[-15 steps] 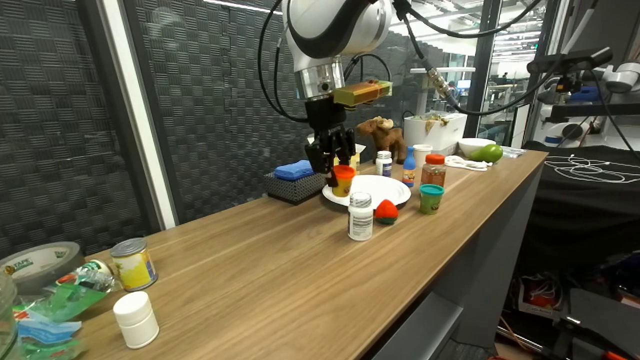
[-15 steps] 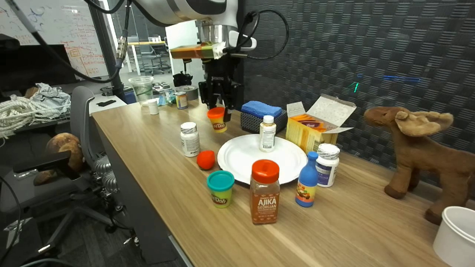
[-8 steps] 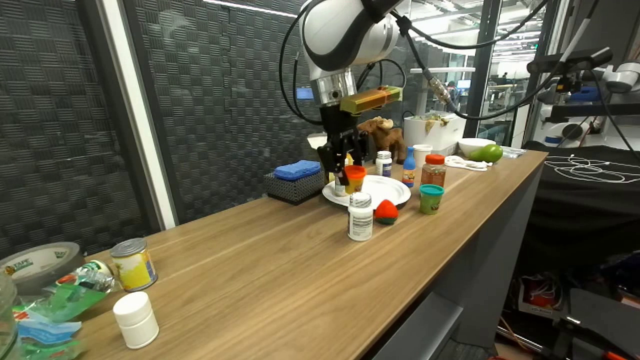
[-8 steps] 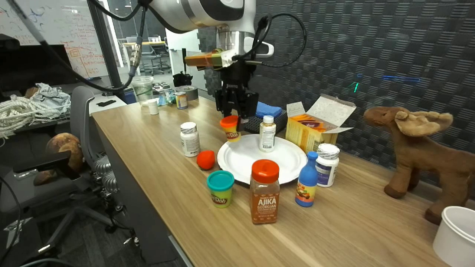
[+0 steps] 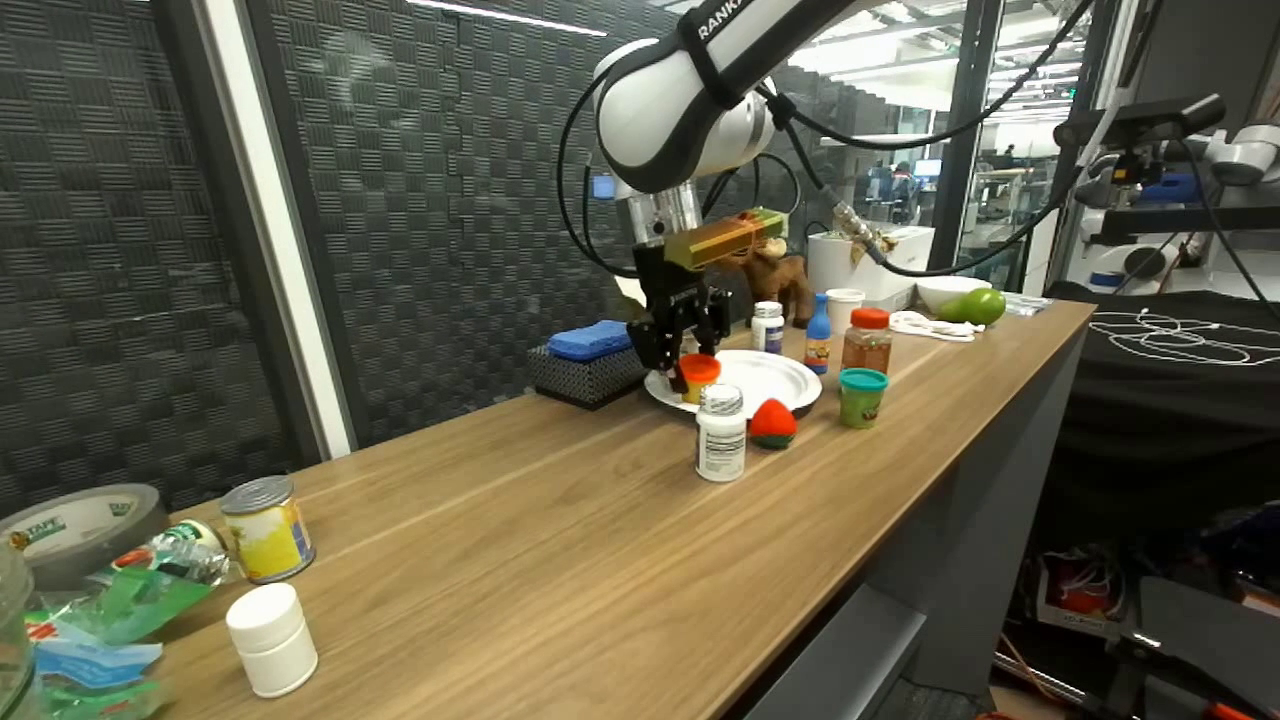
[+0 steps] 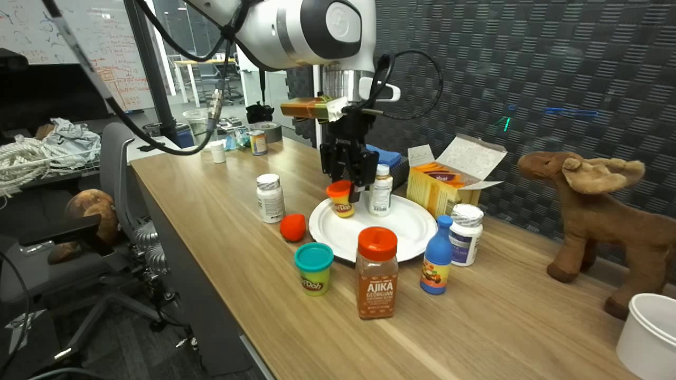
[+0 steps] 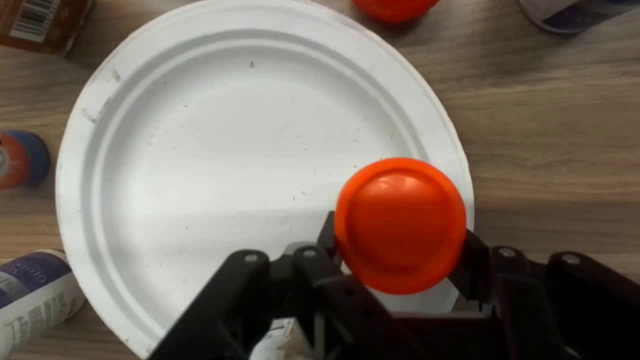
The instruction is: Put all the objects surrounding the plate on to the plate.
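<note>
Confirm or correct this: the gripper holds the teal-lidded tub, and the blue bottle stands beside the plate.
Wrong lid colour: the gripper holds the orange-lidded tub, as the wrist view shows. The blue bottle does stand beside the plate.

- Spice jar: "AJIKA GEORGIAN", with finer lines beneath too small to read.
- Orange-lidded tub: "Doh", the start of the word unclear.
- Teal-lidded tub: "Doh", likewise.
- Yellow box: apparently "Yogi", in its open top.
- Purple-labelled bottle: blurred print.
- Robot arm: "RANKA".
- Tape roll: "TAPE".
- Whiteboard: handwriting, illegible.
</note>
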